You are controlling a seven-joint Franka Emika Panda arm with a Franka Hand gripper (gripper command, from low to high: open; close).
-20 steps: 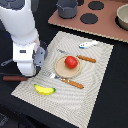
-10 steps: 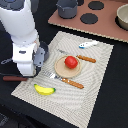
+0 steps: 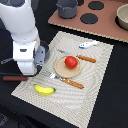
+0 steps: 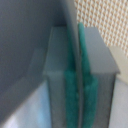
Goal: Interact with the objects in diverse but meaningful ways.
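My gripper has closed in the last second. At the placemat's (image 3: 95, 75) left edge, my hand (image 4: 77, 100) is pinched on the frying pan's (image 3: 46, 51) thin rim. Banana (image 3: 44, 90) sits on the mat's near-left corner, tomato (image 3: 71, 62) mid-mat, fish (image 3: 88, 44) at its far edge. I judge the grasp settled and the lift still pending.

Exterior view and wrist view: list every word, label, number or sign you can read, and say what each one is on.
No readable text in either view.
Robot arm: plain white casing, no legible marking.
Placemat, tomato, banana, fish-shaped piece: no print visible.
Wrist view: a blurred close-up of the green pads closed on a thin grey edge; no lettering.
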